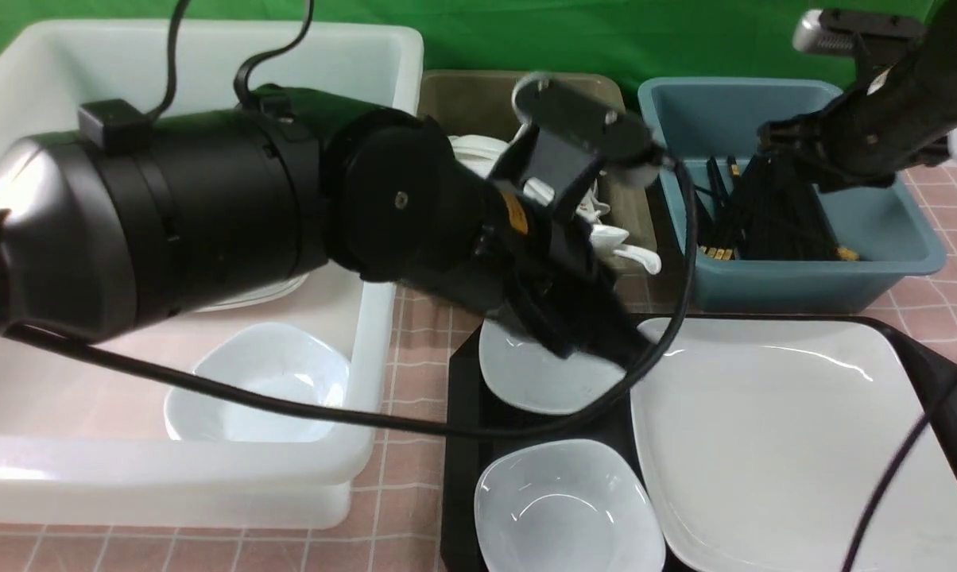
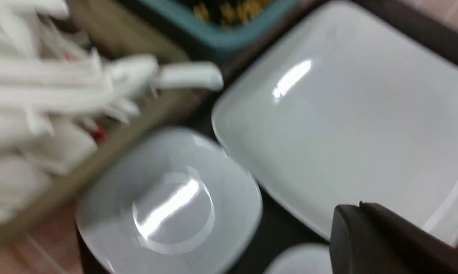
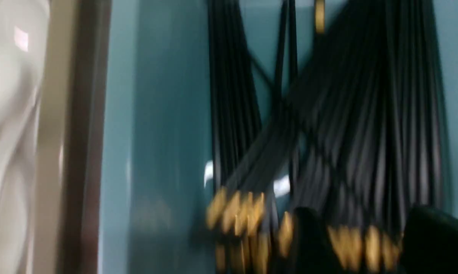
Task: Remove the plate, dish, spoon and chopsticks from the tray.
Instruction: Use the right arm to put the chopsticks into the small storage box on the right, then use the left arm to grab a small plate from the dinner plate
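Observation:
The large white plate lies on the right side of the black tray. Two small white dishes sit on the tray's left side, one far and one near. My left gripper hangs shut and empty high above the gap between the far dish and the plate. My right gripper is open over a pile of black chopsticks in the blue bin. White spoons lie in the olive bin.
A blue bin and an olive bin stand behind the tray. A big white bin on the left holds a small bowl. The left arm's cable drapes across the white bin and the tray.

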Available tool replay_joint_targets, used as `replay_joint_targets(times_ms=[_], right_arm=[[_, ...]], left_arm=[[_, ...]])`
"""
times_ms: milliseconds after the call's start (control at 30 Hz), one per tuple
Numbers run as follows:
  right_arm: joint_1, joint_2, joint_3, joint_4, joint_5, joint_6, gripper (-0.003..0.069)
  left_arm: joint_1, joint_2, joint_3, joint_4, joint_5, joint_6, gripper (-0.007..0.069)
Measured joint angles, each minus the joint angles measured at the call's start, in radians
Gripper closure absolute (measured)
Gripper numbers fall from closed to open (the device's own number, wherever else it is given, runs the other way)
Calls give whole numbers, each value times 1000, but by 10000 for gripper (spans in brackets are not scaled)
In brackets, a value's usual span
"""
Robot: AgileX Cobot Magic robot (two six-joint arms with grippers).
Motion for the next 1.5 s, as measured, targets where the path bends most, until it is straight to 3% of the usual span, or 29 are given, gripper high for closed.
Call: replay_joint_targets(times_ms=[133,200,333,500,600,700,800,1100,1267,1500], right_arm=[[2,-203,0,4,294,-129,576],[2,-287,28,23,348,-156,626],[2,-474,191,109,358,-224,629],[2,-692,465,297,288,-276,629],[12,-822,655,468,226,-396,629],[31,-893,762,554,217,-496,629],[41,-939,834,569,217,-526,629],[42,-962,917,574,223,-534,629],[42,-962,917,575,223,-534,629],[42,-962,917,577,222,-535,629]], left_arm=[[0,13,-2,-22,252,-27,625],[0,31,-13,-37,332,-32,625],[0,81,-68,-40,444,-35,625],[0,155,-132,19,420,-35,625],[0,228,-151,83,377,-35,621],[0,275,-151,133,374,-35,595],[0,308,-151,148,364,-35,520],[1,336,-151,197,290,-30,118],[1,337,-151,228,262,-30,61],[1,366,-151,203,281,-30,57]])
